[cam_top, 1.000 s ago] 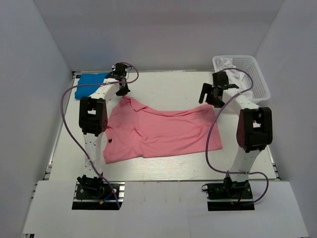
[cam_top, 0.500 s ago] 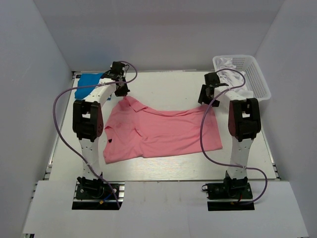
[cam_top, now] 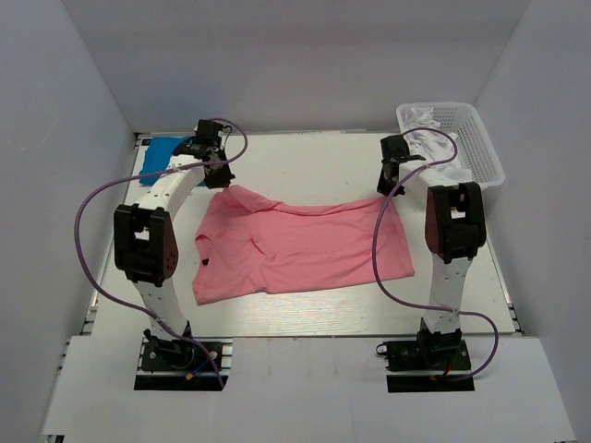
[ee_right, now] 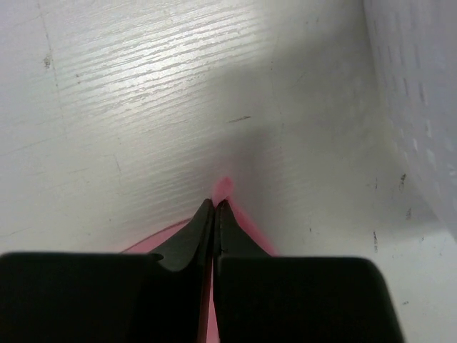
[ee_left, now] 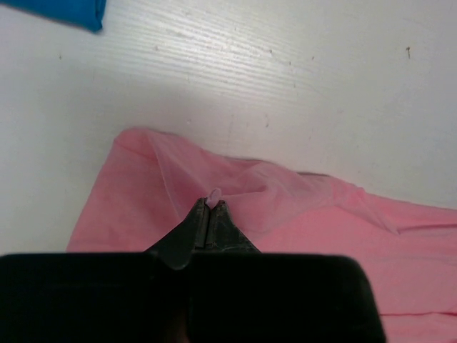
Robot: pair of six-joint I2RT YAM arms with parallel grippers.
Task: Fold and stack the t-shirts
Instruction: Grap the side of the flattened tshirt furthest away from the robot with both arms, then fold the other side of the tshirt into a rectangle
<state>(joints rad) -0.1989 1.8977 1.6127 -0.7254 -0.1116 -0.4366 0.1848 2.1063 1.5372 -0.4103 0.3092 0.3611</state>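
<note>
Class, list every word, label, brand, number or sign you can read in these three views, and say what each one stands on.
There are none to read. The pink t-shirt, blue t-shirt, white basket and table show no print, and no legible marking shows on the left arm or right arm.

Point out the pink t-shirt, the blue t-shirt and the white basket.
pink t-shirt [cam_top: 305,247]: top view, middle of its body.
blue t-shirt [cam_top: 159,155]: top view, its uncovered left part.
white basket [cam_top: 482,146]: top view, its right lattice wall.
</note>
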